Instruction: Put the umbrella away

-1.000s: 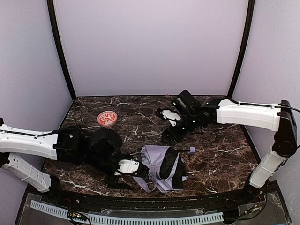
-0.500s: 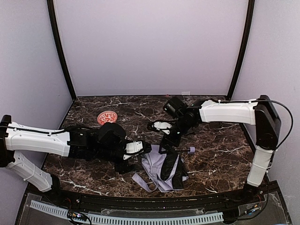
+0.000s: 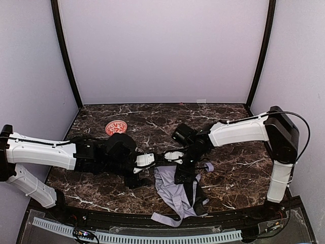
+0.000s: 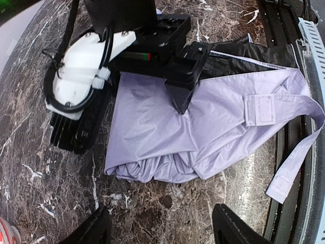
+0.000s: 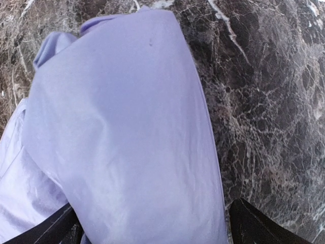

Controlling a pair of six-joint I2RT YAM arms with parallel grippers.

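One limp bundle is all there is to work with: the umbrella (image 3: 176,189) lies collapsed but unrolled on the near middle of the marble table (image 3: 238,152). Its lavender fabric (image 4: 203,127) is slack and creased, and its closing strap (image 4: 299,152) trails over the near edge. It looks light, soft and slippery, so a pinch on loose cloth would likely just bunch it. The firmer places to hold are probably the small lavender handle (image 3: 209,166) at its right end and the shaft hidden under the folds. The right gripper (image 3: 181,170) sits low over the canopy with its jaws spread wide on either side of a fold, clamping nothing. The left gripper (image 3: 148,161) hovers just beside the fabric's left edge, also spread and empty. Compared with a second ago, the right arm has swung in from behind and dropped onto the umbrella, opening as it came. The left arm has moved from the bundle's near-left corner to farther back, and the fabric has stretched toward the near edge. The red bowl (image 3: 115,126) stays at the back left, well apart.
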